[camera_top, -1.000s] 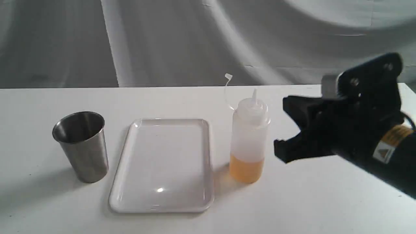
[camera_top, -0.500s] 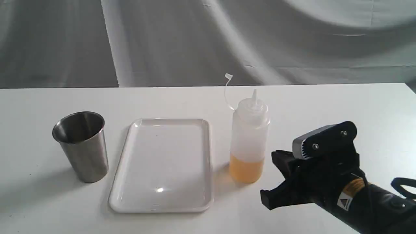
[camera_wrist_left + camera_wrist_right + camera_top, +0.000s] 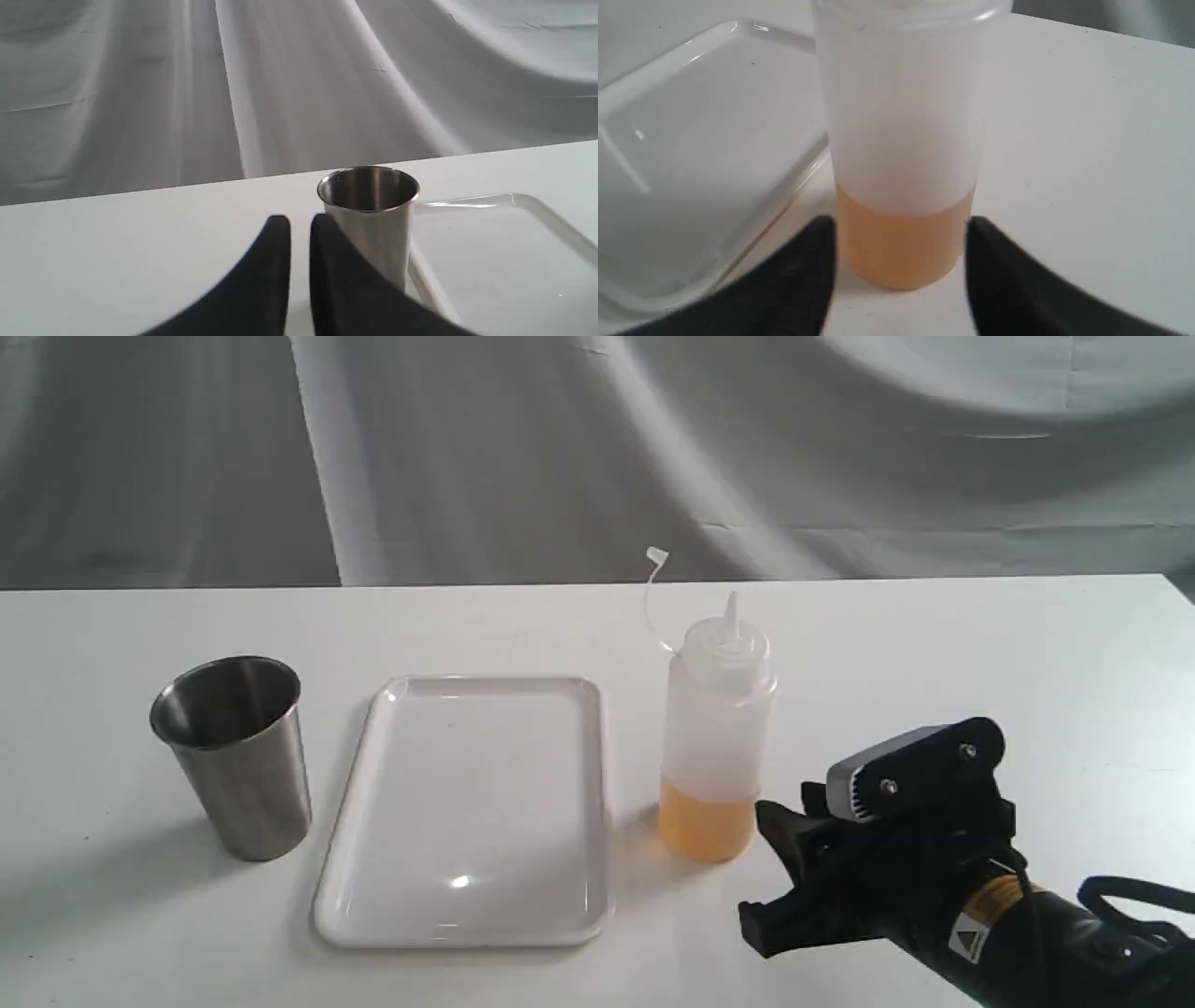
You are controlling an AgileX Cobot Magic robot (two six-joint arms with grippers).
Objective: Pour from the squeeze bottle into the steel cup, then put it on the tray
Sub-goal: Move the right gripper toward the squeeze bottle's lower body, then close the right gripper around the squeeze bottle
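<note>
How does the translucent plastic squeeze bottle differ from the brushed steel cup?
The translucent whitish plastic squeeze bottle is taller than the brushed steel cup. The bottle narrows to a pointed nozzle; the cup is open and widest at its rim. The bottle holds amber liquid in its lower part; no liquid shows in the cup. Both stand upright on the white table, on opposite sides of the flat white tray.

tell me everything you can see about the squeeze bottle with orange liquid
The translucent whitish plastic squeeze bottle stands upright on the white table, right of the white rectangular tray and apart from it. Its pointed nozzle is uncapped; the small cap sticks up on a thin curved strap. Amber-orange liquid fills roughly its bottom third. The black right gripper, jaws open, is just short of the bottle, not touching it.
</note>
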